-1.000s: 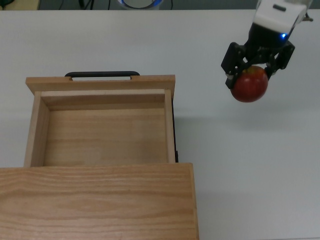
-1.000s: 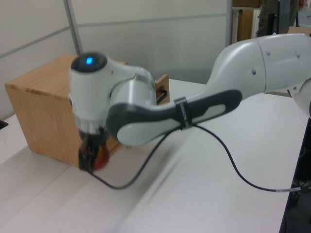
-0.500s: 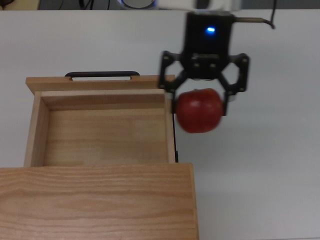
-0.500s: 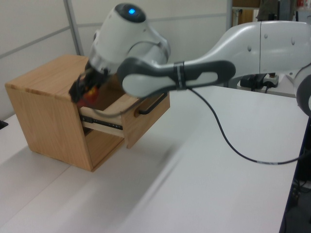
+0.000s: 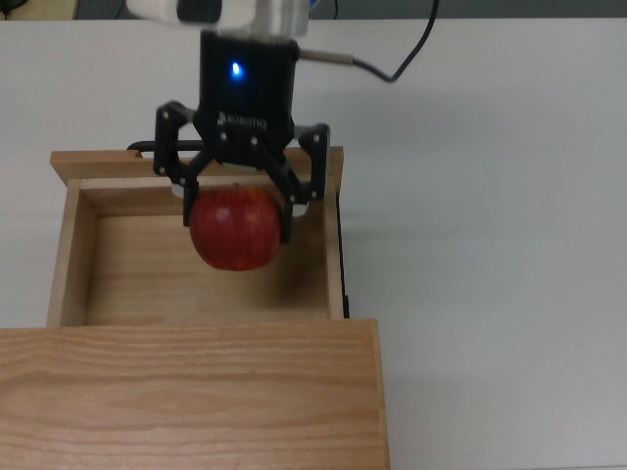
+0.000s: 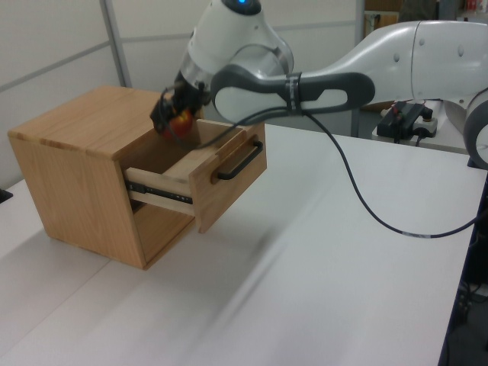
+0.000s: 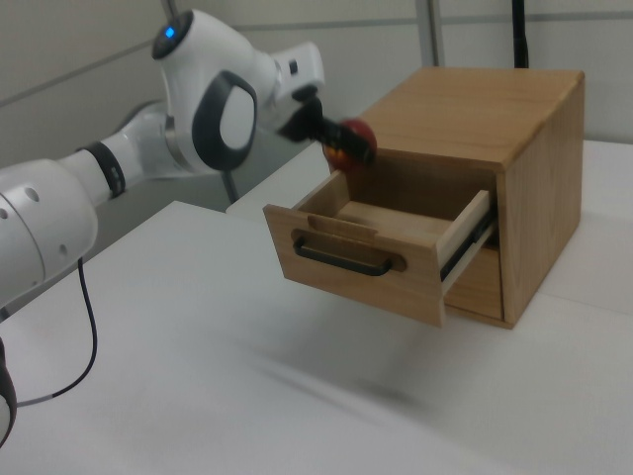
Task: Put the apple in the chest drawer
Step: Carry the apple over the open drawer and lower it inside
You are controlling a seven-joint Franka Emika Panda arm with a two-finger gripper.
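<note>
The red apple [image 5: 235, 229] hangs in the air over the open chest drawer [image 5: 64, 264], with my gripper [image 5: 238, 211] shut on it. In the top view it sits above the drawer's middle, toward the handle side. The left view has the apple [image 6: 181, 122] held above the pulled-out drawer [image 6: 229, 168], just in front of the chest's top edge. From the right view the apple [image 7: 352, 141] floats above the drawer [image 7: 366, 267] by its far side. The black bar handle [image 7: 343, 259] faces outward. Nothing lies inside the drawer.
The oak-grain chest [image 5: 186, 392] fills the top view's lower left, and stands on a white table [image 5: 490, 245]. My white arm [image 6: 396, 69] reaches in from the left view's right, trailing a black cable [image 6: 366, 206] across the table.
My gripper has carried the apple from the top view's right, past the drawer's side wall, to a spot over the drawer's inside. It has also risen, as the left view shows.
</note>
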